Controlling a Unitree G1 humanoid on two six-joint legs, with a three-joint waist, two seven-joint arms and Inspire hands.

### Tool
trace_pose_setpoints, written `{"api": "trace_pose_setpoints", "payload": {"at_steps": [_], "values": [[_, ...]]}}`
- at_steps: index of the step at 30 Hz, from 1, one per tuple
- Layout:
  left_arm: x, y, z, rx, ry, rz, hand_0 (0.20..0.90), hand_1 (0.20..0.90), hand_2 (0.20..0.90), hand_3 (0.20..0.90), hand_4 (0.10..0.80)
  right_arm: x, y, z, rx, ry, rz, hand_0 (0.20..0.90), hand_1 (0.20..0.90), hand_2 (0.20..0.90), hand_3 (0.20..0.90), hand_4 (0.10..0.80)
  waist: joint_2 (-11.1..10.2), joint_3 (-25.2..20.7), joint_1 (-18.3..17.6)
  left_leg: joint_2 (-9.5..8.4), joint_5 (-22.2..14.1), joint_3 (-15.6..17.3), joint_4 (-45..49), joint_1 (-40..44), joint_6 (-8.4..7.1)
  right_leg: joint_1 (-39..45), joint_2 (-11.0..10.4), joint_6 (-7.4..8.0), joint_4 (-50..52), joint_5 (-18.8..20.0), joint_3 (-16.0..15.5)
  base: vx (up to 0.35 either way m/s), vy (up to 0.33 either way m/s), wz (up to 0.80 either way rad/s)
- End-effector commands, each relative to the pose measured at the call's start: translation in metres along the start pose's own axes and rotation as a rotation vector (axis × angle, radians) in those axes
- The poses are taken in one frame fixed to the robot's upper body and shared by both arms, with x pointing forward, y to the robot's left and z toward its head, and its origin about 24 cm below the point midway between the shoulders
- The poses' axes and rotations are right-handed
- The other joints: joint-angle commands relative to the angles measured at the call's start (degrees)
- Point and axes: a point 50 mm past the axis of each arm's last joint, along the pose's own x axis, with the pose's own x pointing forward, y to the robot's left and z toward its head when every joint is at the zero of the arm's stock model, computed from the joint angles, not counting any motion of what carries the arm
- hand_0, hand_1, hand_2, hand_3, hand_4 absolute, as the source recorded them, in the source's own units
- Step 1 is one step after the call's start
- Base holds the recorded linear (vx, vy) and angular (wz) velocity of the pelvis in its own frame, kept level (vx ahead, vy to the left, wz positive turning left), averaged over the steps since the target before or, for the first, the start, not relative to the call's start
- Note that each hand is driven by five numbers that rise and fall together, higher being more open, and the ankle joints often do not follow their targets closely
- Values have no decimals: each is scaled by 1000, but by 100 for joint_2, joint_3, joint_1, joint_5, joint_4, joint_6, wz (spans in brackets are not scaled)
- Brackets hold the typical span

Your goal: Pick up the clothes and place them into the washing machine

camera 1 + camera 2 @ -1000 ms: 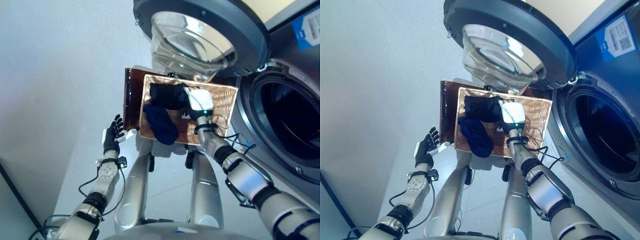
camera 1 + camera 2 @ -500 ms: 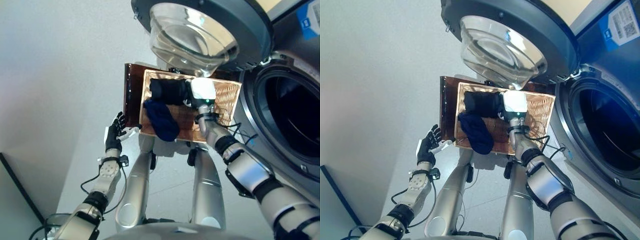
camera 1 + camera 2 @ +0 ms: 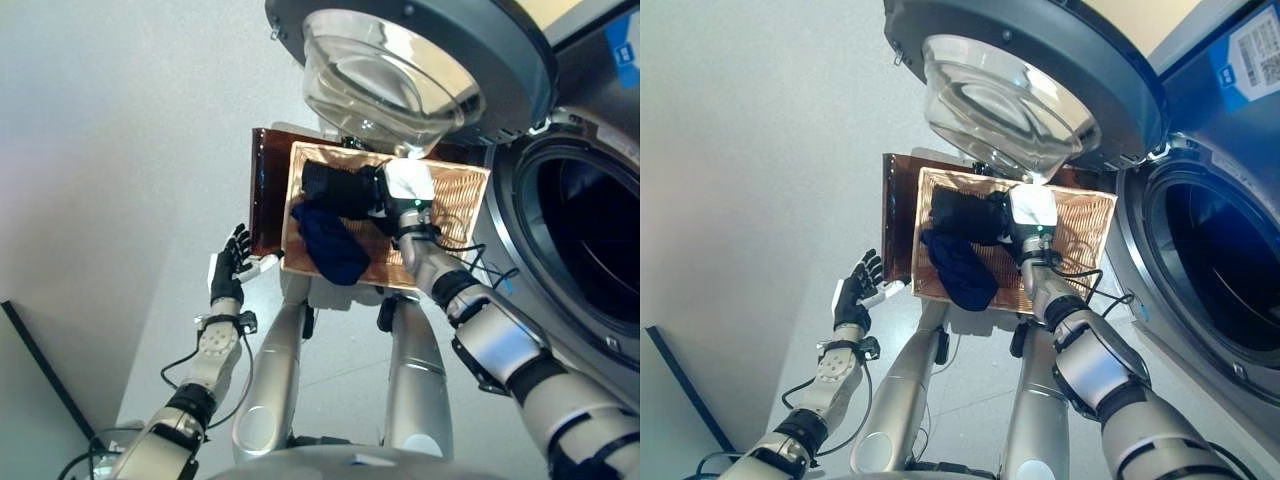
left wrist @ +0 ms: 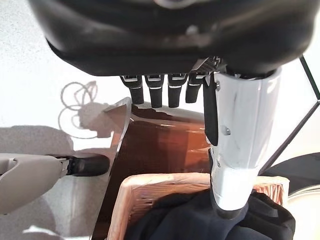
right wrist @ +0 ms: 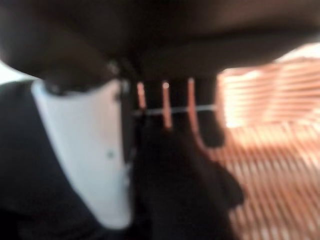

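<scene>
Left of the wicker basket [image 3: 460, 215], the left hand [image 3: 228, 272] hangs with fingers spread, holding nothing. In the basket lie a navy garment [image 3: 330, 245] and a black garment [image 3: 340, 190]; the right hand [image 3: 405, 190] sits on the black one, its fingers closing on it. Right of the basket gapes the washing machine [image 3: 590, 250].

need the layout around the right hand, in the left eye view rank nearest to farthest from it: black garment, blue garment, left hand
1. black garment: right at the right hand, in the basket.
2. blue garment: in the basket, over its near edge.
3. left hand: outside the basket, at its left.
</scene>
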Motion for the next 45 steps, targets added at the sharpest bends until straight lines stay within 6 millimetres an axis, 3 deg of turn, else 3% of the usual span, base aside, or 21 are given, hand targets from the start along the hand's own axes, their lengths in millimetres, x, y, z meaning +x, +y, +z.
{"api": "trace_pose_setpoints", "payload": {"at_steps": [1, 8, 11, 12, 17, 26, 32, 35, 40, 41, 42, 45], "values": [[1, 19, 12, 14, -85, 38, 900, 900, 900, 900, 800, 5, -8, -7, 23, 42, -35, 200, 200, 200, 200, 300, 66, -30, 114, -532, -565, 281, 26, 121, 61, 337, 24, 42, -1084, 521, -124, 0, 0, 0], [-2, 23, 6, 27, -57, 52, 900, 900, 900, 900, 800, -3, -1, -18, 118, 121, -31, 200, 200, 200, 200, 300, 33, -159, 95, -502, -515, 337, 12, 239, 94, 463, 45, 8, -1158, 642, -178, -1, -1, -1], [-5, 27, 0, 35, -34, 71, 900, 900, 900, 900, 800, -8, 4, -20, 182, 152, -32, 200, 200, 200, 200, 300, -21, -194, 52, -499, -639, 337, -5, 422, 82, 606, 50, 49, -1116, 505, -129, 41, -12, -4], [-6, 29, -4, 36, -15, 84, 900, 900, 900, 900, 800, -14, 9, -22, 245, 177, -36, 200, 200, 200, 200, 300, -57, -265, 26, -482, -570, 352, 25, 386, 107, 618, 68, 7, -1178, 630, -161, 0, 0, 0], [-9, 32, -12, 27, 21, 112, 900, 900, 900, 900, 800, -26, 19, -20, 348, 175, -24, 200, 200, 200, 200, 300, -157, -351, -47, -448, -621, 371, 5, 587, 111, 838, 90, 19, -1248, 609, -179, 20, -18, -2], [-17, 40, -24, 17, 65, 153, 900, 900, 900, 900, 800, -66, 45, -29, 548, 230, 34, 200, 200, 200, 200, 300, -424, -568, -229, -381, -743, 375, -64, 1092, 116, 1385, 158, 30, -1442, 561, -213, 56, -36, -2], [-23, 47, -31, 8, 97, 176, 900, 900, 900, 900, 800, -80, 48, -37, 666, 266, 38, 200, 200, 200, 200, 300, -507, -703, -274, -359, -804, 401, -139, 1425, 123, 1721, 201, 49, -1570, 552, -186, 62, -18, -4], [-26, 54, -37, 12, 125, 197, 900, 900, 900, 900, 800, -90, 50, -46, 795, 333, 19, 200, 200, 200, 200, 300, -569, -795, -310, -342, -830, 422, -186, 1623, 118, 1937, 228, 64, -1661, 537, -180, 93, -34, -7], [-36, 64, -50, -11, 189, 226, 900, 900, 900, 900, 800, -118, 57, -63, 1152, 485, -27, 200, 200, 200, 200, 300, -653, -1039, -405, -322, -884, 451, -350, 2049, 120, 2342, 272, 104, -1821, 521, -161, 87, -25, -4], [-36, 64, -50, -11, 189, 226, 900, 900, 900, 900, 800, -118, 57, -63, 1152, 485, -27, 200, 200, 200, 200, 300, -653, -1041, -405, -322, -884, 451, -349, 2045, 120, 2339, 272, 104, -1822, 521, -161, 85, -23, -4], [-39, 66, -54, -22, 210, 229, 900, 900, 900, 900, 800, -129, 61, -71, 1266, 544, -39, 200, 200, 200, 200, 300, -666, -1097, -431, -321, -910, 450, -398, 2207, 119, 2499, 287, 120, -1862, 483, -148, 56, -11, -4], [-41, 67, -57, -28, 226, 231, 900, 900, 900, 900, 800, -138, 67, -75, 1367, 603, -51, 200, 200, 200, 200, 300, -673, -1149, -454, -318, -931, 463, -420, 2309, 116, 2600, 302, 123, -1904, 468, -123, 55, -10, -7]]}}
